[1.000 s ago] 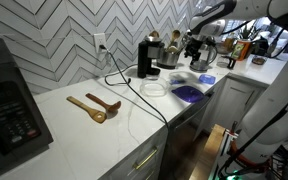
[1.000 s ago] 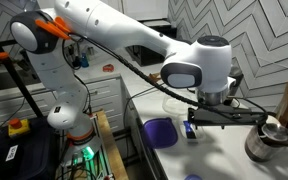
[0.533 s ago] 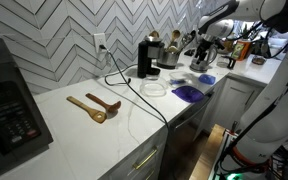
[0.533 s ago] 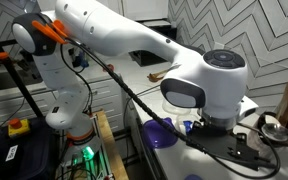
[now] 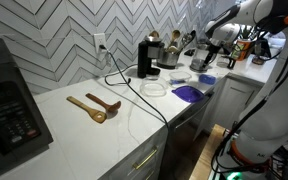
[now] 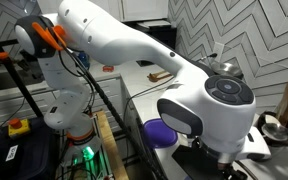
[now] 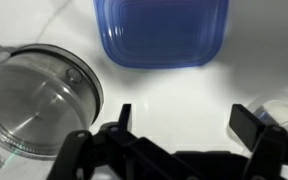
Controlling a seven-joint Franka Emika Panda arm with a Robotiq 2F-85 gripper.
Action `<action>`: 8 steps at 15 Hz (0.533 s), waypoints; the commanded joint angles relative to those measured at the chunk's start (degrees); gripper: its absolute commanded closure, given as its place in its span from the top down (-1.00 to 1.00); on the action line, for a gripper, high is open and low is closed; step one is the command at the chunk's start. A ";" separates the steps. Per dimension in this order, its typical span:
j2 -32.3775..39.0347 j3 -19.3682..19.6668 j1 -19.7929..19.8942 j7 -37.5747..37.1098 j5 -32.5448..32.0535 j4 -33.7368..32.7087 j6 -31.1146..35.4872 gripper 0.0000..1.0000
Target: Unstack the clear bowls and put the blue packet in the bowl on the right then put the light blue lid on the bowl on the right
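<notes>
The clear bowls sit side by side on the white counter, and one appears at the right of the wrist view. The light blue lid lies near the counter's right end; it shows large at the top of the wrist view. My gripper is open and empty, hovering over bare counter between the glass kettle and a clear bowl. In an exterior view it hangs above the lid. I cannot make out the blue packet for sure.
A larger dark blue-purple flat lid just shows at the right edge of the wrist view, seen also in both exterior views. Two wooden spoons, a black cable and appliances stand on the counter. The counter edge is near.
The arm has swung toward the right end of the counter and lower. Its wrist now fills one exterior view and hides the gripper there. The jaws stayed open.
</notes>
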State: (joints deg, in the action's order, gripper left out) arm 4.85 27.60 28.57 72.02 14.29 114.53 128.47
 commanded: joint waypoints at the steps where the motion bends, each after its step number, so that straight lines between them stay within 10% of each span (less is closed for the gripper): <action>1: 0.92 0.51 1.90 -7.82 1.42 -0.12 -2.35 1.00; 8: 1.81 -0.03 3.32 -14.58 0.08 -0.16 -1.91 1.00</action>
State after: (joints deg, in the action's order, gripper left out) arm 6.66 28.33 31.18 57.61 14.53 114.55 126.76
